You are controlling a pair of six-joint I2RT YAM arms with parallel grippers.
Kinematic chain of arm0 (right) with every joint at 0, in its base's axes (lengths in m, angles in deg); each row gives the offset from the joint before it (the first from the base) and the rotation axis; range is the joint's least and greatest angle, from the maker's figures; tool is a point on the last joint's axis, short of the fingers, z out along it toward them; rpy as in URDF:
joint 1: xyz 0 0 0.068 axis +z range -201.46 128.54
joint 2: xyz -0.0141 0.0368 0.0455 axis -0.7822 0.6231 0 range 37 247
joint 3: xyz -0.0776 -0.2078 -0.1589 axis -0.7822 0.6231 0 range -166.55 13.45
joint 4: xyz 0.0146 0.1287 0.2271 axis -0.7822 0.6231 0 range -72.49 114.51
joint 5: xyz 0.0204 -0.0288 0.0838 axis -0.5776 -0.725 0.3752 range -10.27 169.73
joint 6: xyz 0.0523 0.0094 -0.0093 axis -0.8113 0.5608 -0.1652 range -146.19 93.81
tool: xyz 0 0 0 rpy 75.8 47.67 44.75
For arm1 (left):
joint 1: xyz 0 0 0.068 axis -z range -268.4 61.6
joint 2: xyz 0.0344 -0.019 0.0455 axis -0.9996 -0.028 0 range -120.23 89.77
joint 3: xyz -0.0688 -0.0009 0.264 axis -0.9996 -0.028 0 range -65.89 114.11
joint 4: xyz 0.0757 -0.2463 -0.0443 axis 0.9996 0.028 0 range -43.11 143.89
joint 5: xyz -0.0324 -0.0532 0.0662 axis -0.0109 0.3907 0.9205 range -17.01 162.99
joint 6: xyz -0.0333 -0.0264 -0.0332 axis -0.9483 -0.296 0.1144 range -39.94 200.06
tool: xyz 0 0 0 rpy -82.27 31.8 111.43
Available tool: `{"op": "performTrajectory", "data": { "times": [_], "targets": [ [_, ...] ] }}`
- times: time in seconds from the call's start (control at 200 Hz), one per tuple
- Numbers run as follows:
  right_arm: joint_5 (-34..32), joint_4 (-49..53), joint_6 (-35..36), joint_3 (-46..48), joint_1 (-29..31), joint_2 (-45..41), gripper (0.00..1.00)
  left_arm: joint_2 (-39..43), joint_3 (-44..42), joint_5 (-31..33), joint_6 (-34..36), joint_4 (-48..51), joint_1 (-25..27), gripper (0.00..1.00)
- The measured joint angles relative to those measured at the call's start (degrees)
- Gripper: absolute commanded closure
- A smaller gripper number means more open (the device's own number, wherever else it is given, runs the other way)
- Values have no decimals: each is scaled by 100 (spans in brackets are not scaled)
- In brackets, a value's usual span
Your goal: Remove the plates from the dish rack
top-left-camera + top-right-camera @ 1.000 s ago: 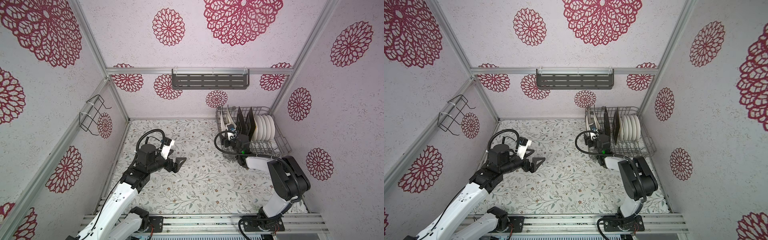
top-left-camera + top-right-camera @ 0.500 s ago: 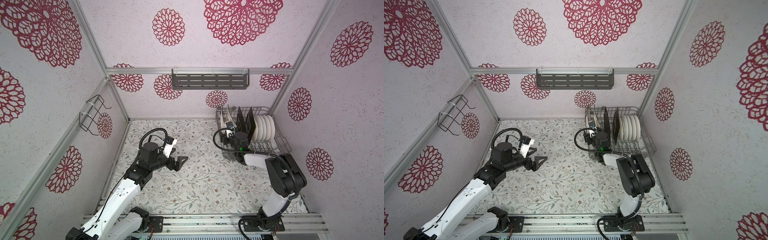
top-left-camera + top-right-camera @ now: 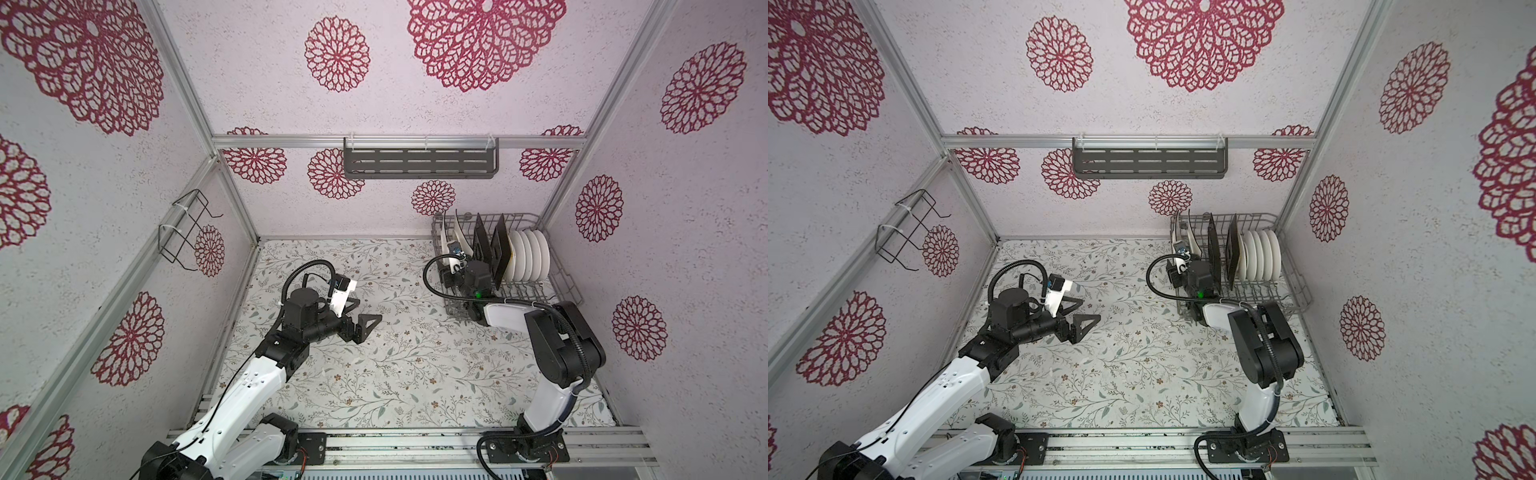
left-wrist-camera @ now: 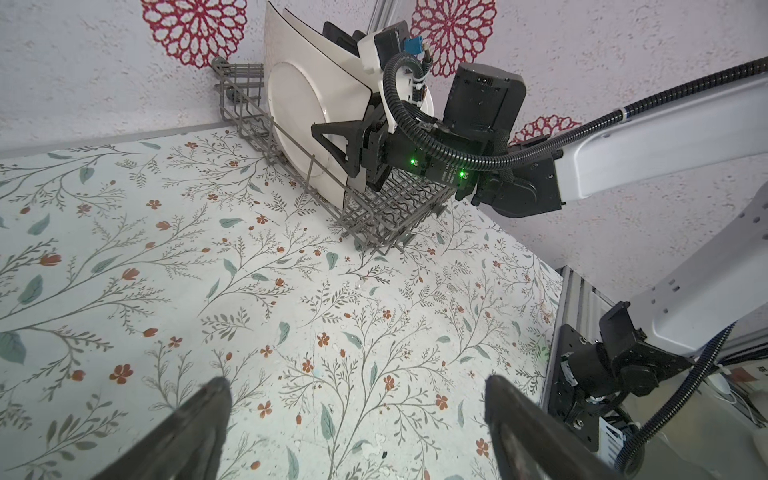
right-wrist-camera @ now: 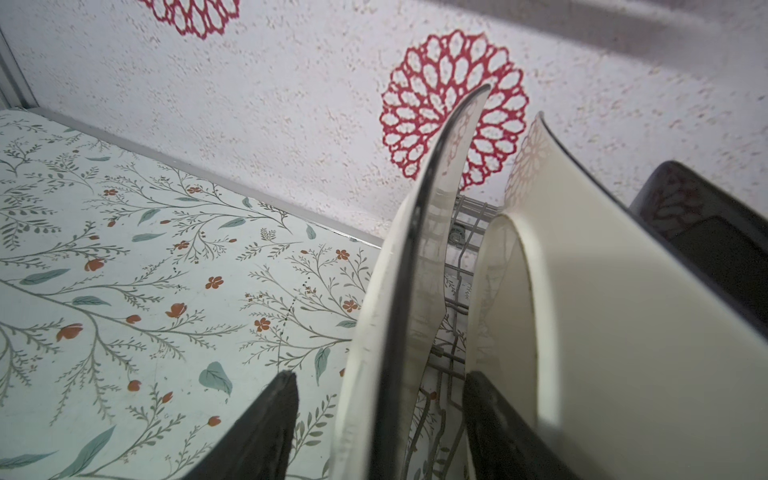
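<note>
The right jaws stand spread astride the outermost cream plate (image 5: 374,340). One finger (image 5: 266,428) is on its outer face. The other sits in the gap before the second cream plate (image 5: 602,332). The right wrist view shows space on both sides of the plate's dark rim, so nothing is pinched yet. The left jaws are spread wide and empty, hovering above the counter (image 3: 395,365), well apart from the rack and turned toward it (a receiving pose, by the look of it).

Outward from the grasp, the dish rack (image 3: 521,215) sits in the far right corner of the counter, close to both walls. Every plate that shows stands upright in it. The two cream ones are at its left end, two black square plates (image 3: 500,249) come next, and then a row of round white plates (image 3: 530,259), five as far as I can count.

I judge the unloading barely begun. No plate lies on the counter, the first is merely bracketed, and the whole load is left to lift out.
</note>
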Motion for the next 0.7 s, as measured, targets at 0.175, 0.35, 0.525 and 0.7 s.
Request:
{"op": "performTrajectory", "data": {
  "times": [0.175, 0.35, 0.525, 0.7],
  "targets": [
    [-20, 125, 44, -127, 0, 70, 45, 4, 0, -22, 184, -17, 0, 2],
    [-52, 177, 90, -149, 0, 83, 59, 2, -39, -37, 212, -76, 2, 3],
    [-61, 221, 94, -181, 20, 90, 65, 2, -114, -39, 212, -136, 4, 3],
    [-50, 254, 94, -197, 35, 94, 70, 2, -114, -39, 212, -162, 4, 3]
  ]
}}
